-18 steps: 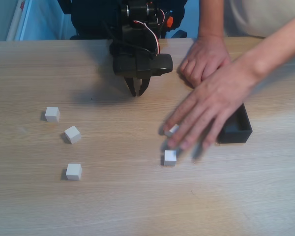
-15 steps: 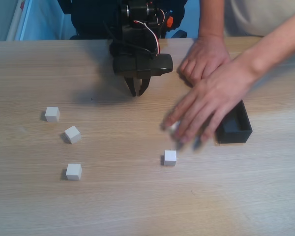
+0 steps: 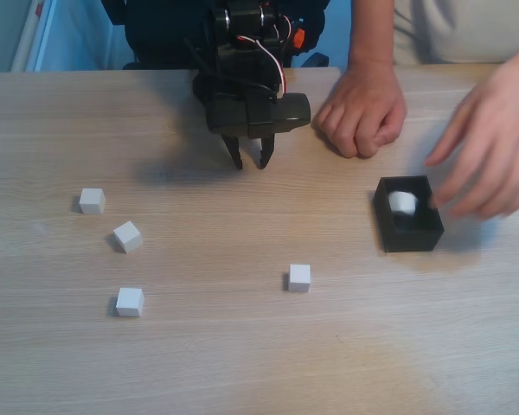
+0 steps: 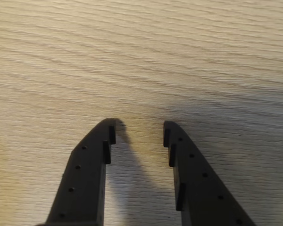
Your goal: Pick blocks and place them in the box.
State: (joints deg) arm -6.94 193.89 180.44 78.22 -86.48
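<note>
In the fixed view, several white blocks lie on the wooden table: one at the left [image 3: 92, 201], one tilted [image 3: 127, 236], one lower left [image 3: 130, 302], and one near the middle [image 3: 299, 277]. Another white block [image 3: 402, 202] lies inside the black box [image 3: 409, 235] at the right. My black gripper [image 3: 250, 162] hangs near the table's back edge, open and empty, well away from every block. In the wrist view the gripper [image 4: 139, 129] shows two parted fingers over bare wood grain.
A person's fist [image 3: 363, 108] rests on the table just right of the gripper. Their other hand [image 3: 493, 143] hovers at the right edge beside the box. The arm's base [image 3: 216, 35] stands at the back.
The person's hand has lifted off the middle of the table and pulled right, putting a block from there in the box. My gripper has opened slightly and turned a little.
</note>
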